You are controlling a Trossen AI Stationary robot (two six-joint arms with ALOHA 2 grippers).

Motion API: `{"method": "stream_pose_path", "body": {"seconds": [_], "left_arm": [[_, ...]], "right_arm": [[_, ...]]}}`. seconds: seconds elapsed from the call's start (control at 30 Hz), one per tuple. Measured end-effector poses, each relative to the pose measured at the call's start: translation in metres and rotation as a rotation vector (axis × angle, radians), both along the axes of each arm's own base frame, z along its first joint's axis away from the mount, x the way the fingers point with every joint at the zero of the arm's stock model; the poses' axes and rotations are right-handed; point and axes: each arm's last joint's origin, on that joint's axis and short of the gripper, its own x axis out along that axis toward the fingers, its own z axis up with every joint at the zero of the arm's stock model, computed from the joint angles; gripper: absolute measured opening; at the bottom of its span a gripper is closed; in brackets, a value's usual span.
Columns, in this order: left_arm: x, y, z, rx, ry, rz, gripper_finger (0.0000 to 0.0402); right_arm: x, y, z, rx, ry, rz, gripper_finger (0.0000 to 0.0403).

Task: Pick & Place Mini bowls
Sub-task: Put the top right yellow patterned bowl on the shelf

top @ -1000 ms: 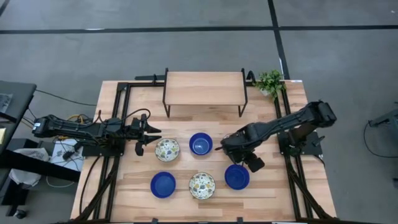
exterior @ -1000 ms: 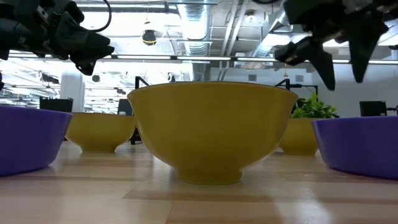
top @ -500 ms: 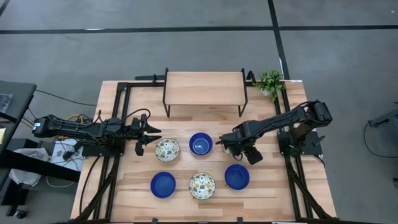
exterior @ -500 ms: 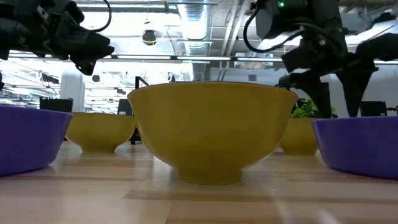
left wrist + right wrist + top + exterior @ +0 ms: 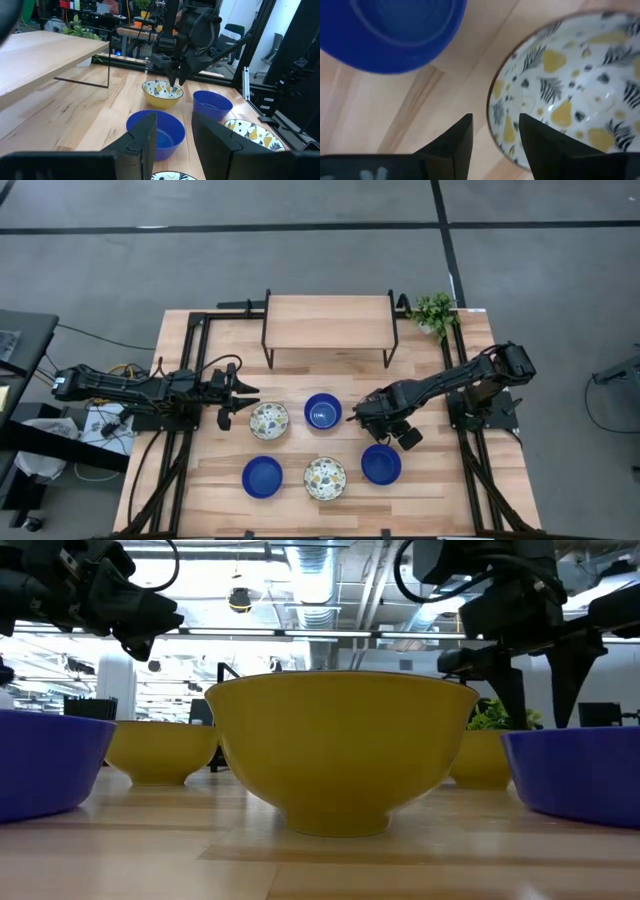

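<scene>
The wooden counter (image 5: 200, 480) is carrying six mini bowls in two rows — a patterned bowl (image 5: 269, 420) just ahead of the left jaws, a blue bowl (image 5: 322, 411) beside it, and a third patterned bowl (image 5: 162, 94) sitting directly under the right jaws. Nearer the front edge are lying a blue bowl (image 5: 262, 476), a patterned bowl (image 5: 325, 478) and a blue bowl (image 5: 381, 464). A wooden riser shelf (image 5: 328, 321) and a potted plant (image 5: 434, 312) are standing at the back.

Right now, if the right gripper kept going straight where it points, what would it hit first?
The right gripper would likely meet the rim of the patterned bowl first; its open jaws straddle that rim, though depth is unclear.
</scene>
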Motion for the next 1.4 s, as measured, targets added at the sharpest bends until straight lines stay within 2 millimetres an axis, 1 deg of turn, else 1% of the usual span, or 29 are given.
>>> {"method": "stream_pose_path", "body": {"seconds": [0.3,0.47,0.67,0.73,0.83,1.13,1.4], "left_arm": [[0.000,0.000,0.000,0.000,0.000,0.000,0.0122],[0.000,0.000,0.000,0.000,0.000,0.000,0.0122],[0.000,0.000,0.000,0.000,0.000,0.000,0.0122],[0.000,0.000,0.000,0.000,0.000,0.000,0.0122],[0.000,0.000,0.000,0.000,0.000,0.000,0.0122],[0.000,0.000,0.000,0.000,0.000,0.000,0.0122],[0.000,0.000,0.000,0.000,0.000,0.000,0.0122]], "right_arm": [[0.003,0.000,-0.001,0.006,-0.023,0.043,0.0133],[0.002,0.001,-0.001,0.006,-0.023,0.042,0.0134],[-0.008,0.000,-0.016,-0.007,0.032,0.006,0.0139],[-0.009,0.000,-0.017,-0.009,0.034,0.005,0.0137],[-0.007,0.000,-0.017,-0.011,0.013,-0.018,0.0129],[-0.001,0.000,-0.017,-0.012,-0.050,-0.018,0.0099],[-0.007,-0.001,-0.027,-0.024,-0.035,-0.004,0.0086]]}}
